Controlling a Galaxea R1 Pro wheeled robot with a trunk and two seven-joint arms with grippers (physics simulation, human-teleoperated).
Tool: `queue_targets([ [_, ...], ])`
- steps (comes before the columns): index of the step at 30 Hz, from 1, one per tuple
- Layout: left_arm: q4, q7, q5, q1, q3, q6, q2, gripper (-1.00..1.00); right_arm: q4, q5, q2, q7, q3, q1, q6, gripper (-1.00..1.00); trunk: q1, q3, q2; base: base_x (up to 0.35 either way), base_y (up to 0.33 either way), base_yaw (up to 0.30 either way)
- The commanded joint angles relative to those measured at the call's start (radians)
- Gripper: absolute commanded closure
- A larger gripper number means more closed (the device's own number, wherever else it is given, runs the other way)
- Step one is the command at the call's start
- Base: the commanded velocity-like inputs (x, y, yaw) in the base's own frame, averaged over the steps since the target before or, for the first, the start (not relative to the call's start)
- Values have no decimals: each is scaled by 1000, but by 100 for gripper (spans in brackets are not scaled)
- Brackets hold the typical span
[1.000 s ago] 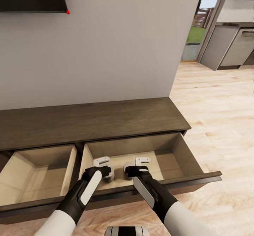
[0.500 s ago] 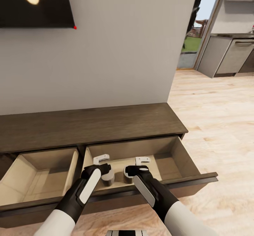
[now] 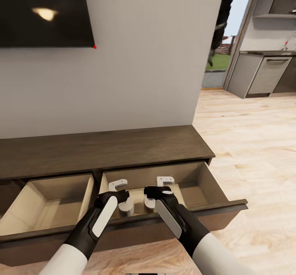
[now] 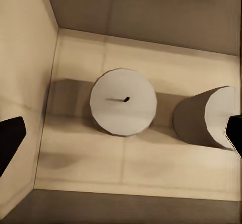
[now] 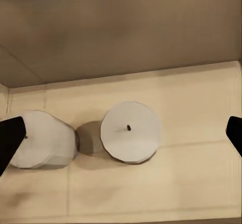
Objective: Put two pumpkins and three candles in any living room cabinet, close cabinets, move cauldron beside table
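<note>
A: From the head, what is at the cabinet?
B: Both its drawers stand pulled out. The left pincer and right pincer hang over the right drawer, each spread apart, grasping nothing.

A: And the left wrist?
B: Inside that drawer, one upright candle sits below the pincer, a second candle just beside it, apart.

A: Right wrist?
B: The same two candles on the drawer floor, a clear gap between them.

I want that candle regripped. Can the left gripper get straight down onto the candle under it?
Probably yes: the left gripper hangs open over the upright candle in the open drawer, nothing between them.
</note>
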Motion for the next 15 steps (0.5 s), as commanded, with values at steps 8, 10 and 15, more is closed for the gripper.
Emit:
queue_targets([
  [8, -1, 10, 11, 0, -2, 1, 0, -100, -20, -8, -1, -8, 2, -1, 8, -100, -4, 30, 2, -9, 0, 0],
  [10, -1, 10, 12, -1, -2, 2, 0, -100, -21, -8, -1, -9, 3, -1, 8, -100, -5, 38, 2, 0, 0, 0],
  [15, -1, 10, 12, 0, 0, 2, 1, -100, -70, -8, -1, -15, 3, -1, 10, -100, -7, 57, 3, 0, 0, 0],
])
